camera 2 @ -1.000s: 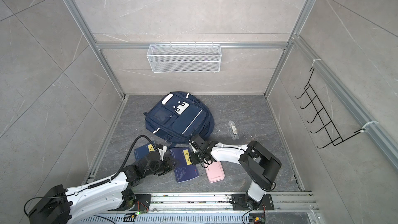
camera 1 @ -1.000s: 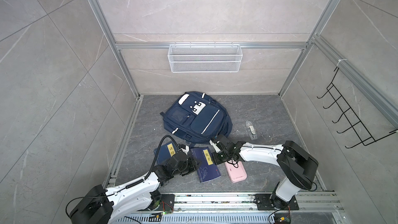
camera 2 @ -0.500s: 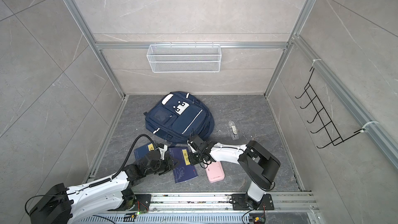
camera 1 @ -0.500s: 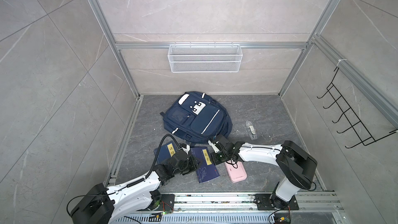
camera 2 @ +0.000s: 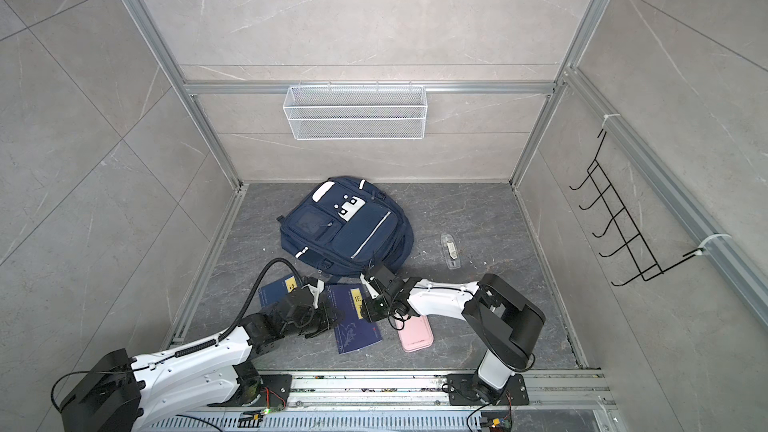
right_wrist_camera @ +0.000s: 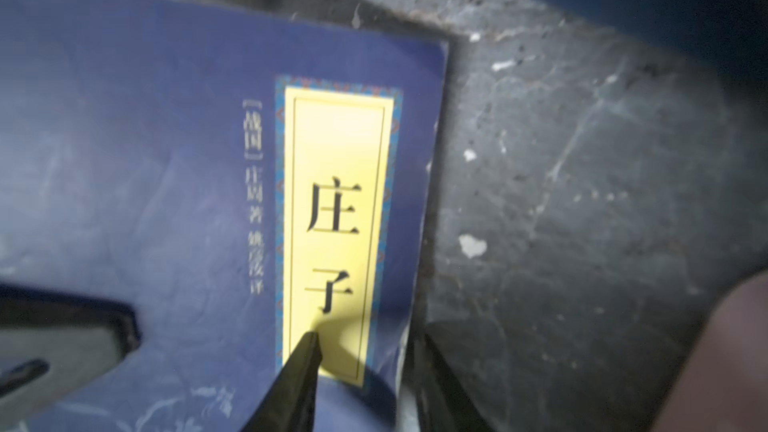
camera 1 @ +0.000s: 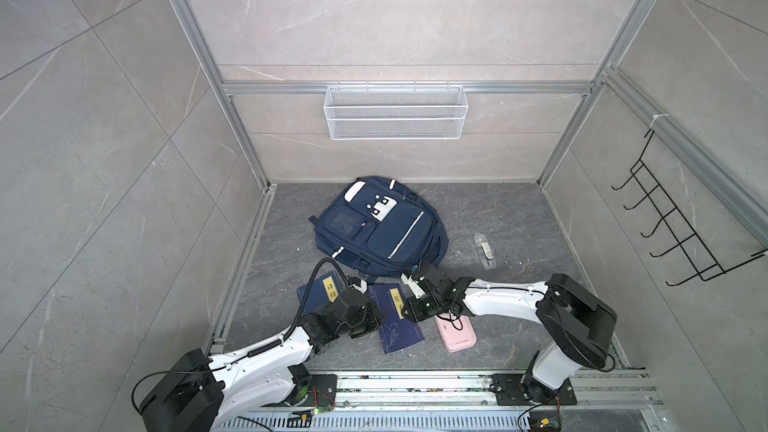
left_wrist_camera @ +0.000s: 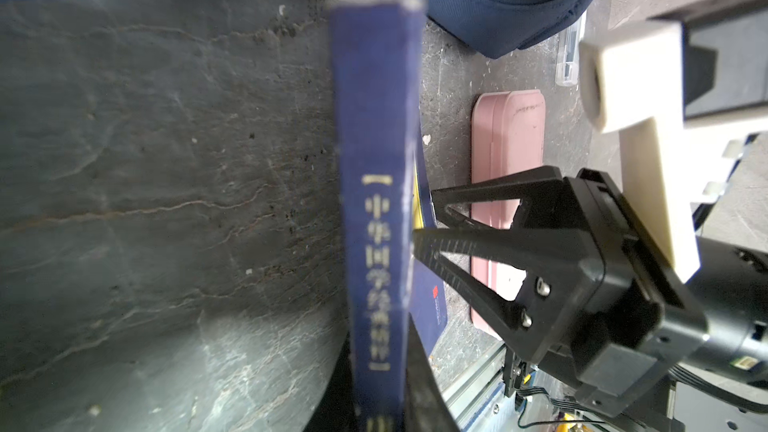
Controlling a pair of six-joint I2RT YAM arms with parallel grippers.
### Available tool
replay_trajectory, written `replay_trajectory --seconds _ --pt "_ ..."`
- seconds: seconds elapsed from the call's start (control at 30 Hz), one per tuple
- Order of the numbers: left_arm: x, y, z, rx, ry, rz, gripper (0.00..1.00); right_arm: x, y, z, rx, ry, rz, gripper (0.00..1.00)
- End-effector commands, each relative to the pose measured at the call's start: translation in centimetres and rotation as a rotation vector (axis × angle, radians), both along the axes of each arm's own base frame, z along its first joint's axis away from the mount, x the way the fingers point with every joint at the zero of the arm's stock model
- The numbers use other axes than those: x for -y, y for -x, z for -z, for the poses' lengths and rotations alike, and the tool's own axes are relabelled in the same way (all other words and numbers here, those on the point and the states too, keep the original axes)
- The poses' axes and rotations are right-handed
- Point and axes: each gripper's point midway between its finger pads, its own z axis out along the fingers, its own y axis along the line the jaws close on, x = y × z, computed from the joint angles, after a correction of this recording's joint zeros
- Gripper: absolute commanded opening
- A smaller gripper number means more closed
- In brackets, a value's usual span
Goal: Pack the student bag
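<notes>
You are at the pick-up of a book, by my reading, with nothing packed yet. The student bag (camera 1: pixel 382 226) lies flat at the back of the floor (camera 1: pixel 519 218), front pockets up, and no open mouth shows in either top view.

Your left gripper (camera 1: pixel 374 317) is pressed together on the spine edge of the 庄子 book (camera 1: pixel 399 334); the left wrist view shows the spine pinched between its fingers.

Your right gripper (left_wrist_camera: pixel 424 218) stands spread and grips nothing. One fingertip rests on the yellow label (right_wrist_camera: pixel 332 209) and the other sits just past the cover's edge.

Next you likely need to draw the right gripper clear of the cover, away from the pink pencil case (camera 1: pixel 457 334) beside it. Then free it to open the bag before the left carries the book over.
</notes>
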Motion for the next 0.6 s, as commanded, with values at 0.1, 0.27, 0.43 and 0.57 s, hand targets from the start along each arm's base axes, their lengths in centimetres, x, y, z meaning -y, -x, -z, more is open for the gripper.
replay_trajectory --seconds 0.1,0.27,0.43,0.57 --pt "0.3 -1.5 -4.7 0.129 0.041 0.027 0.04 0.6 0.2 -2.5 0.063 -0.057 0.021 0.48" --pt "-0.4 -1.9 -6.9 0.157 0.081 0.052 0.02 0.2 -0.1 -6.3 0.074 -0.202 0.072 0.56" --pt "0.0 -2.0 -9.1 0.152 0.213 0.1 0.02 0.0 -0.5 -10.3 0.05 -0.373 0.107 0.58" --pt "0.7 -1.6 -10.8 0.169 0.296 0.169 0.02 1.1 -1.4 -13.3 0.02 -0.534 0.128 0.62"
